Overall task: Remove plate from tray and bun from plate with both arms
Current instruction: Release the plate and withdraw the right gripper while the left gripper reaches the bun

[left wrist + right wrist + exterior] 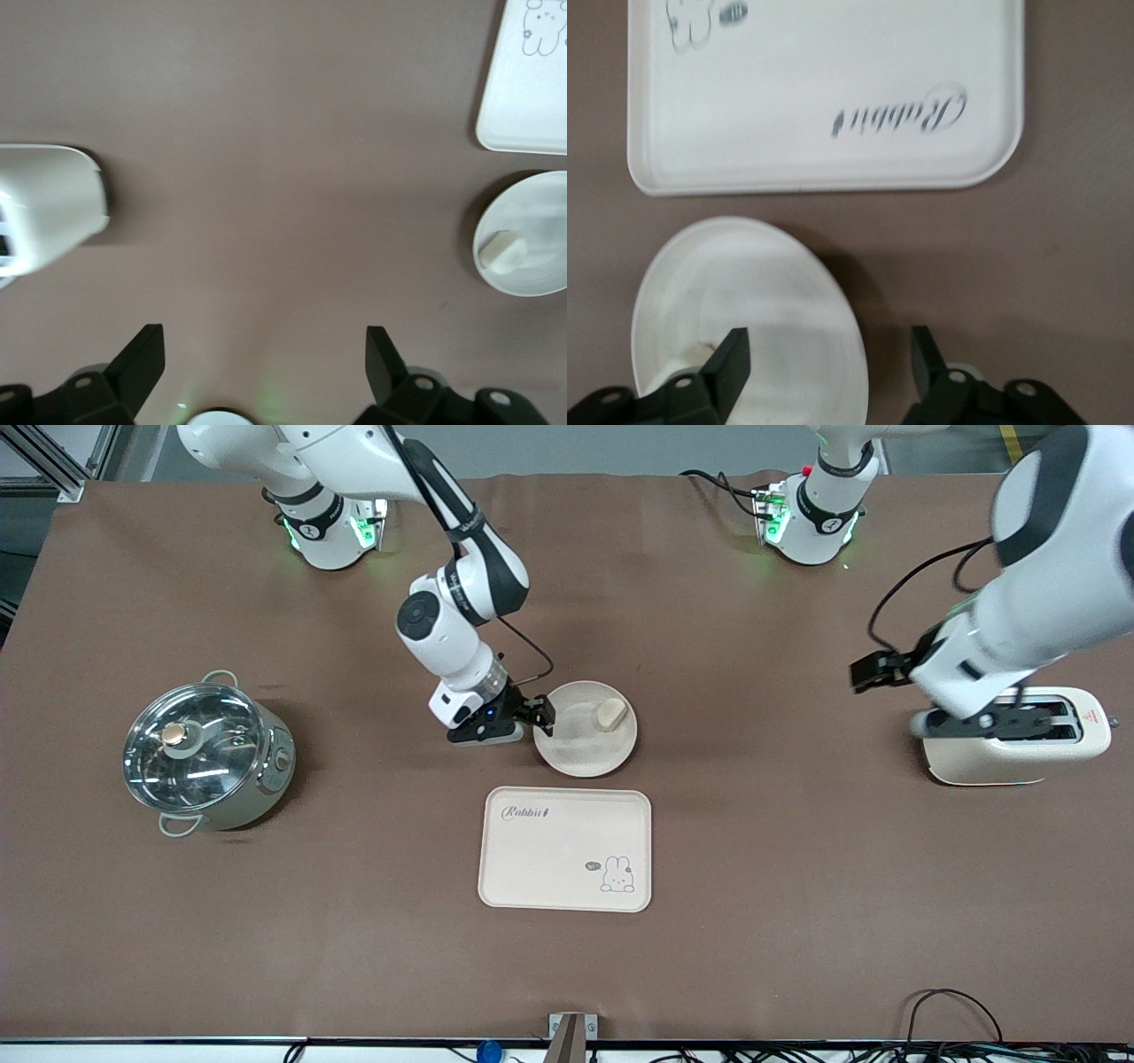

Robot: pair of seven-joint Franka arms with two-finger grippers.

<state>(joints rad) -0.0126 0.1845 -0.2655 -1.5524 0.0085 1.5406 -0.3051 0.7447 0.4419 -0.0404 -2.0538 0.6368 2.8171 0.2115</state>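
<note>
The plate [585,729] sits on the tabletop off the tray [565,849]; right gripper [542,716] jaws released at its rim. Left gripper [873,670], jaws spread over the toaster [1019,737], should fetch the bun [610,713].

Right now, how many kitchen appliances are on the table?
2: a lidded pot toward the right arm's end, and a toaster toward the left arm's end, partly covered by the left arm.

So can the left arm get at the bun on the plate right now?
Probably yes. The bun sits uncovered on the plate, toward the left arm's end of it. The left gripper is open over the toaster, with bare table in between. The right gripper, open at the plate's other rim, could crowd it.
</note>
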